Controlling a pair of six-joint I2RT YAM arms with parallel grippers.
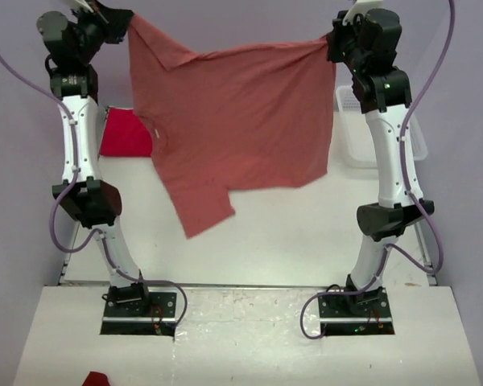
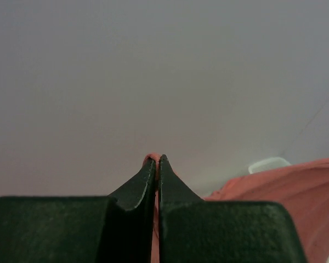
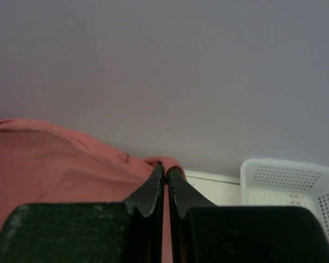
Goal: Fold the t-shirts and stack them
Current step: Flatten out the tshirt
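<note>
White tabletop point(image 1: 306, 233) lay before a pale lilac wall. The salmon-pink t-shirt point(image 1: 241, 121) hung spread between the raised arms, the left gripper point(image 2: 156, 163) clamped tight on one upper corner and the right gripper point(image 3: 165, 171) on the other. The red t-shirt point(image 1: 125, 133) lay on the table behind the left arm, and a white mesh basket point(image 3: 296, 186) stood behind the right.

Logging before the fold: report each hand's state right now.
Left hand: closed, pinching an edge of the salmon-pink t-shirt.
Right hand: closed, pinching the same shirt at its other end.
</note>
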